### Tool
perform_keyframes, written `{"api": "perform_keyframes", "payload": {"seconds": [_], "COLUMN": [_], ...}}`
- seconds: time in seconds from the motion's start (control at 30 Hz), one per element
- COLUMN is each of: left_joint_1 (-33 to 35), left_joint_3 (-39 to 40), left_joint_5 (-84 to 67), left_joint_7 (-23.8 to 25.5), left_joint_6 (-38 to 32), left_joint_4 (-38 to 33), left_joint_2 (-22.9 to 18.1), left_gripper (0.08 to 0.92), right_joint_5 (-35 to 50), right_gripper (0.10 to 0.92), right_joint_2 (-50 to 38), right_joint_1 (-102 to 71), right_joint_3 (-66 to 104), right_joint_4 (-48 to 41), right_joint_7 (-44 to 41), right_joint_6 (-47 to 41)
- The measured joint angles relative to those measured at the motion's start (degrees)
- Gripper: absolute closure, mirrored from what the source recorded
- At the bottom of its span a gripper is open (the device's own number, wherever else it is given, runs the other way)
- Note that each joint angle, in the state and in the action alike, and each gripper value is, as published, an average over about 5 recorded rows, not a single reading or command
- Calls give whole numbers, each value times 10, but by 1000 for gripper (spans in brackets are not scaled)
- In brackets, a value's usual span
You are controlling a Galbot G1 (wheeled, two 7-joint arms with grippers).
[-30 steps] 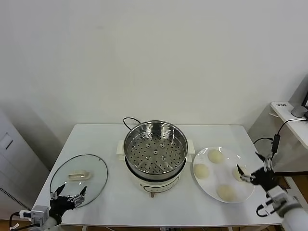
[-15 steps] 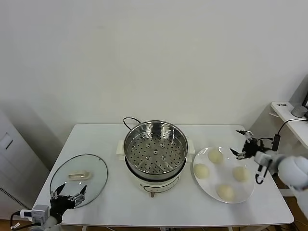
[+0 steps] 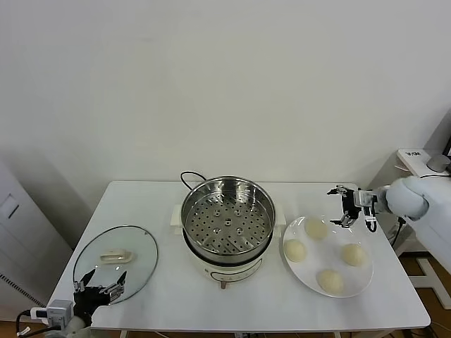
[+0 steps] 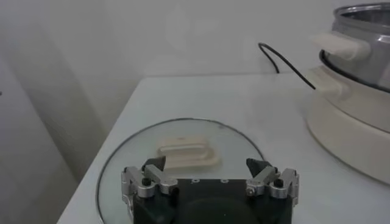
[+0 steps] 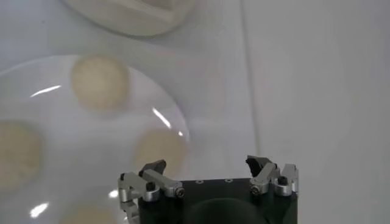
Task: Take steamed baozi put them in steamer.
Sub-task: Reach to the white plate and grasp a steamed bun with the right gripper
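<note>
Steamed baozi [image 3: 316, 227]: four round cream-white buns, all lying on a flat white plate [image 3: 363, 281] to the right of the steamer — none of them held or touched.
Bun layout: one at the plate's far side, one on its left next to the steamer, one on its right, one at its near side.
Steamer [image 3: 227, 220]: shiny steel pot with a perforated floor, on a cream-white base at the table's middle, nothing inside it; a black cord [image 3: 189, 177] loops behind it.
Right gripper [image 3: 346, 208]: in the air above the plate's far right edge, near the farthest bun, fingers spread apart and holding nothing.
Left gripper [image 3: 100, 285]: low at the table's near left corner, over the near edge of the glass lid [image 3: 138, 248], fingers spread wide — nothing between them.
Glass lid: flat on the white table [image 3: 162, 289], left of the steamer, its pale handle facing up.
</note>
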Motion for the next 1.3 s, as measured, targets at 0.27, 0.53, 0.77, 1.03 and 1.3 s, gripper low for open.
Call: {"api": "perform_keyframes", "payload": {"seconds": [0.27,0.53,0.77,1.03,1.3], "left_joint_1": [-3,-4,-2,3,5], "left_joint_3": [-1,-1,-2,-2,-3], "left_joint_5": [0,0,-1,-1,-1], "left_joint_7": [0,0,0,0,-1], "left_joint_6": [0,1,0,-2,-2], "left_joint_4": [4,4,4,3,-1], "left_joint_2": [0,0,-1,-2,-3], "left_gripper": [177,177,177,177,177], "right_joint_5": [-1,-26,-55,-81,-90], "right_gripper": [203,203,203,226,413], "right_joint_2": [35,80,118,151,160], "right_joint_1": [37,38,33,29,31], "right_joint_3": [-60,-74,-73,-64,-58], "right_joint_4": [-59,-112,-151,-185,-197], "right_joint_7": [-31,-32,-20,-7,-9], "right_joint_6": [20,38,48,51,50]}}
